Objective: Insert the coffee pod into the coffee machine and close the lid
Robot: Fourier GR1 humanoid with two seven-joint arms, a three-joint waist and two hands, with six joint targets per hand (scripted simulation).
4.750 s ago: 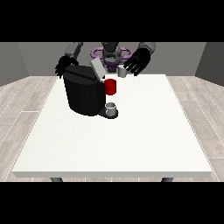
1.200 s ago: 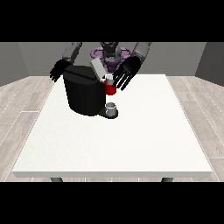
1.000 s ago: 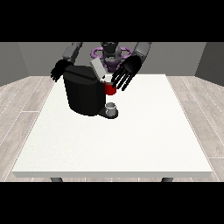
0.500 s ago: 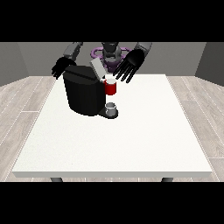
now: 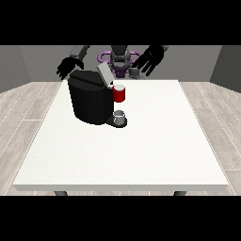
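The black coffee machine point(image 5: 92, 101) stands on the white table point(image 5: 141, 150) left of the middle, with its grey lid point(image 5: 104, 74) tilted up. A red thing at the machine point(image 5: 119, 94) shows at its front, above a small grey cup point(image 5: 120, 115) on the drip tray. The hand at the view's right point(image 5: 149, 59) hovers above the table's far edge, right of the machine, fingers spread. A small grey thing point(image 5: 135, 72) shows just below its fingertips; I cannot tell whether they touch it. The hand at the view's left point(image 5: 68, 66) hangs behind the machine's far left corner, fingers relaxed.
The robot's torso point(image 5: 120, 59) is behind the far edge of the table. Wooden floor surrounds the table. White tabletop stretches in front of and to the right of the machine.
The hand at the view's right has lifted up and to the right, away from the red thing at the machine. The other hand has barely shifted.
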